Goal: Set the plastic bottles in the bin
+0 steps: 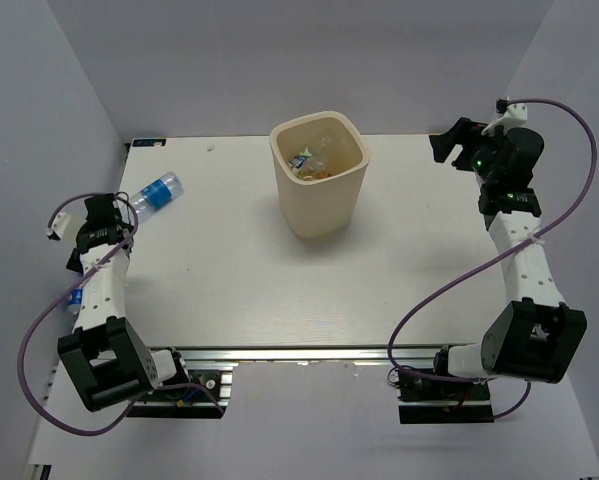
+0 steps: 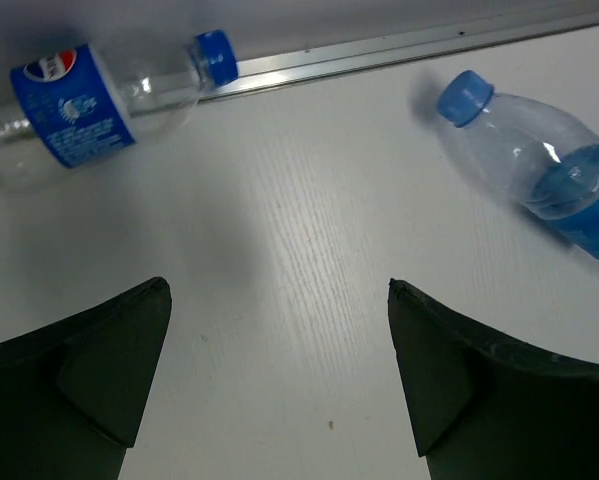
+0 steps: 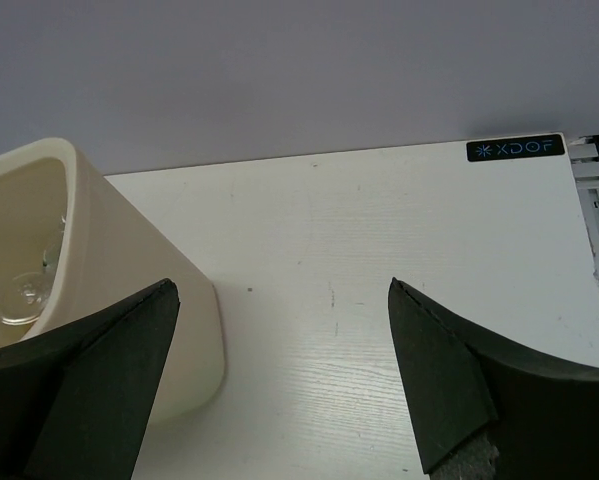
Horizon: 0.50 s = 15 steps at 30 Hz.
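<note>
L end effector [image 2: 277, 300] open, empty; clear crinkly blue-capped plastic bottle [image 2: 539, 170] lies on white desk [image 2: 279, 200] ahead-right, Pepsi-labelled bottle [image 2: 79, 115] by edge rail [image 2: 379, 55]. R end effector [image 3: 279, 300] released beside cream plastic bin [image 3: 199, 320]. Bottles prob. light, crushable, slick: grip mid-body.

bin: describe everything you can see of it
The bin is a tall cream container, smooth plastic by the look, with a rounded-square rim and walls tapering downward. It stands upright, open-topped, at the far middle of the table. Inside lie bottles: clear plastic, a blue-white label, something orange. Nothing but the table and its contents touches it.
</note>
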### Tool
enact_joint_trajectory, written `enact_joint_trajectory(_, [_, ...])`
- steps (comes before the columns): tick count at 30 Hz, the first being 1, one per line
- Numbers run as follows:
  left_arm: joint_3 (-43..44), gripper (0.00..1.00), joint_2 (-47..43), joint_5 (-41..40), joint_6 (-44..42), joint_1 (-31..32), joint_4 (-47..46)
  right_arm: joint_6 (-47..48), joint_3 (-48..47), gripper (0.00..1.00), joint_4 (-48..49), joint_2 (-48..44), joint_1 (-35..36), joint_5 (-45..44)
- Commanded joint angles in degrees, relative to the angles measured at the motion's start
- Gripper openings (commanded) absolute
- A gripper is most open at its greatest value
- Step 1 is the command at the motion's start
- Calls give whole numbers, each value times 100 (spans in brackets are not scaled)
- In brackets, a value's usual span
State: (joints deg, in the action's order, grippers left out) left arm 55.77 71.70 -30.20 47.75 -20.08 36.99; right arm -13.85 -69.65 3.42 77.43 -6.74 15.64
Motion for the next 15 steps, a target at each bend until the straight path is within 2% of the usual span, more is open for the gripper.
enact_joint_trajectory(1, [-215,98,-385,-670,1017,4,220,-13,-312,89,282,97,-29,220])
enact_joint_trajectory(5, [-531,98,-332,-558,1202,-750,221,-30,-313,89,264,115,-29,238])
enact_joint_trajectory(7, [-628,98,-332,-365,913,-1058,2,5,-313,90,229,115,-20,194])
enact_joint_trajectory(8, [-629,98,-341,-173,668,-1321,-156,48,-313,89,212,97,-29,168])
enact_joint_trajectory(9, [-602,98,-332,-93,57,-1410,-305,66,-313,89,212,88,-29,124])
enact_joint_trajectory(11, [-436,98,-254,-118,-500,-1577,-605,66,-304,89,212,97,-29,71])
enact_joint_trajectory(12, [-400,98,-201,-92,-1156,-1631,-814,58,-313,89,212,106,-38,54])
enact_joint_trajectory(14, [-330,98,-43,-197,-1486,-1833,-878,31,-374,89,185,149,-29,53])
enact_joint_trajectory(15, [-365,98,-16,38,-1905,-1903,-1122,5,-392,89,168,158,-38,45])
